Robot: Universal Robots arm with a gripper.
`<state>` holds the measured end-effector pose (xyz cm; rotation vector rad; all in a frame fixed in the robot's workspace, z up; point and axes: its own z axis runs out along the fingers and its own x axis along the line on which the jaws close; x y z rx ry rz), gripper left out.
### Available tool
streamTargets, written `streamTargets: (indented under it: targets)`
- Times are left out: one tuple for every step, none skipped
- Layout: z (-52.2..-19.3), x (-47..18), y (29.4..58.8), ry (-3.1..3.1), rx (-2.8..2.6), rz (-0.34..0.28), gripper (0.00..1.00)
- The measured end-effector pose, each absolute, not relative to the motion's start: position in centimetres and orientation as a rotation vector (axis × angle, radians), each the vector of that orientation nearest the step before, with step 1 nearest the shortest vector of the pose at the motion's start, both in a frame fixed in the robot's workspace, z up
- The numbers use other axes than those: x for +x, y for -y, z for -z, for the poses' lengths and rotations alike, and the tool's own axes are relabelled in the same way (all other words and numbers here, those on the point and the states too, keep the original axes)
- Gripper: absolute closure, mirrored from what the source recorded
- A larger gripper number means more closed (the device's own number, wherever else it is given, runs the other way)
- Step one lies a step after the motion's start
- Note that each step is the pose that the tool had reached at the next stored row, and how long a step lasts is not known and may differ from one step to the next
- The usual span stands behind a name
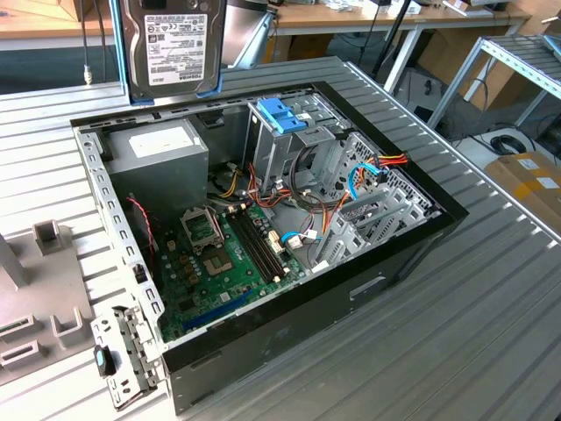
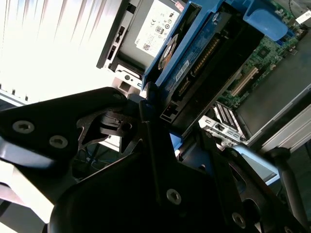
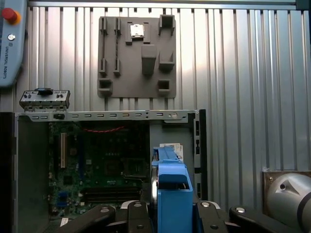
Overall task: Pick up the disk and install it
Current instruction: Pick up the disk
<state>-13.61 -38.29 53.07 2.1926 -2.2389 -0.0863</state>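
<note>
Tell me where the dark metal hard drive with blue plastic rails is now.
The disk hangs upright in the gripper at the top of the exterior view, above the grey power-supply box, to the exterior view's left of the blue plastic latch.

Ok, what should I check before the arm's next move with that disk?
1. Grip on the disk: ok. In the first wrist view the gripper is shut on its blue carrier.
2. Disk lifted off the table: ok. It hangs upright above the power supply end of the computer case.
3. Case open: ok. The drive cage is exposed from above.
4. Cage slot free: cannot tell. The blue latch and metal walls hide it.
5. Cables out of the way: not ok. Loose wires lie right beside the cage.
6. Disk installed: not ok. It is not in the cage.
</note>
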Motion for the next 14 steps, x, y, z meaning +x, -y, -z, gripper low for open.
streamTargets:
  targets:
    - [-53.07, -13.61, 38.32, 2.239, 2.193, 0.086, 0.63]
    - [-53.07, -13.61, 38.37, 2.239, 2.193, 0.086, 0.63]
    - [-53.07, -13.61, 38.4, 2.239, 2.193, 0.086, 0.63]
    - [-53.07, -13.61, 38.45, 2.239, 2.193, 0.086, 0.63]
    - [-53.07, -13.61, 38.5, 2.239, 2.193, 0.086, 0.63]
    - [-53.07, -13.61, 38.57, 2.239, 2.193, 0.086, 0.63]
    - [-53.07, -13.61, 38.66, 2.239, 2.193, 0.086, 0.63]
    - [-53.06, -13.61, 38.75, 2.239, 2.193, 0.086, 0.63]
    - [-53.06, -13.61, 38.81, 2.239, 2.193, 0.086, 0.63]
    - [-53.06, -13.61, 38.9, 2.239, 2.193, 0.086, 0.63]
    - [-53.06, -13.61, 39.0, 2.239, 2.193, 0.086, 0.63]
    - [-53.06, -13.61, 39.04, 2.239, 2.193, 0.086, 0.63]
    - [-53.06, -13.61, 39.08, 2.239, 2.193, 0.086, 0.63]
    - [-53.05, -13.61, 39.13, 2.239, 2.193, 0.086, 0.63]
